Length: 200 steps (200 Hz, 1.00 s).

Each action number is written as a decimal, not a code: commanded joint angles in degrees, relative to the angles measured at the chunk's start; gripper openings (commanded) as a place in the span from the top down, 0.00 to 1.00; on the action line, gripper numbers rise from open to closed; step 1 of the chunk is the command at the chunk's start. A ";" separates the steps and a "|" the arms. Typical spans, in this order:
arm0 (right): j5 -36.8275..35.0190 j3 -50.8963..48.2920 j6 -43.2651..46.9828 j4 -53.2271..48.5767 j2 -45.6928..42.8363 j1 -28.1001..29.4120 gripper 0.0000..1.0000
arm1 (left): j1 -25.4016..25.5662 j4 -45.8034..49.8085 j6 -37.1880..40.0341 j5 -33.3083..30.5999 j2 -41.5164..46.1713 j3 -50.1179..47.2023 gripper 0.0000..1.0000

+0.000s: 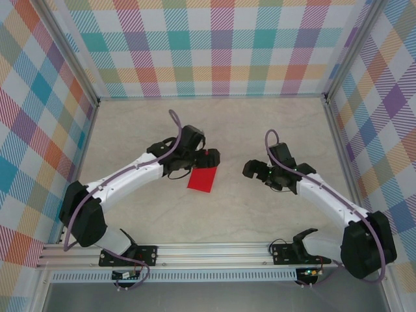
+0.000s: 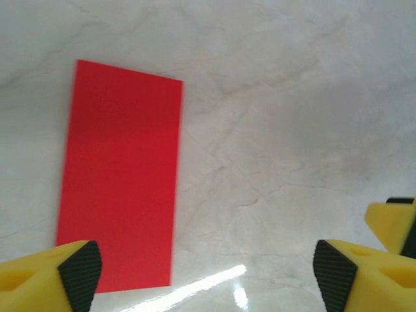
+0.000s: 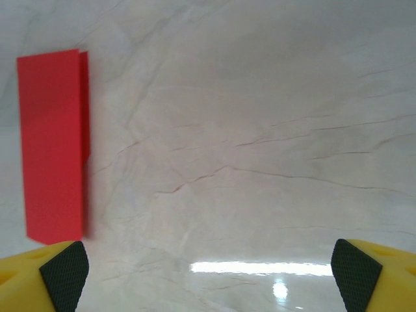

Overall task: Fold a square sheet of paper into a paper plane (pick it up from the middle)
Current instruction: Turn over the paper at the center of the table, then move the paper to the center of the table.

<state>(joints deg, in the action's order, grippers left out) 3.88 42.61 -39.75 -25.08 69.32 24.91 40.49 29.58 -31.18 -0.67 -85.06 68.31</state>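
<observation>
The thin bright red sheet of paper (image 1: 202,179) lies flat on the pale marbled table top (image 1: 260,123), near the middle and slightly left of centre. It is folded into a narrow rectangle, about twice as long as wide.

The left gripper (image 1: 209,156) hangs over the sheet's far part. In the left wrist view its yellow fingers with black pads (image 2: 81,266) stand wide apart with nothing between them. The sheet (image 2: 120,175) lies ahead, towards the left finger, and is not gripped.

The right gripper (image 1: 255,170) is well apart from the sheet, to its right. Its jaws are also spread wide and hold nothing. In the right wrist view the sheet (image 3: 52,143) lies at the far left.

Bare table surrounds the sheet on all sides. The multicoloured checked walls (image 1: 208,45) stand well clear.

The upper layer sits slightly off the lower one along one long edge. The surface is smooth and the corners are sharp.
</observation>
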 commanded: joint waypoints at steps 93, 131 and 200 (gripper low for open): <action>11.38 34.80 -2.40 9.46 41.42 15.90 0.12 | -19.07 -2.61 -11.33 -4.70 12.23 -25.92 0.00; 11.75 44.38 -0.63 4.88 50.92 17.31 0.15 | -19.57 -3.08 -11.19 -4.39 13.23 -27.14 0.00; 11.41 47.06 8.83 -3.57 56.08 18.16 0.15 | -19.57 -3.13 -11.04 -3.81 14.35 -27.21 0.00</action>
<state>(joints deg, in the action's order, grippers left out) 14.41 90.98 -36.91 -22.63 124.46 42.50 21.23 26.76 -41.85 -4.14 -72.10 41.74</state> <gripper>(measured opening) 0.852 0.999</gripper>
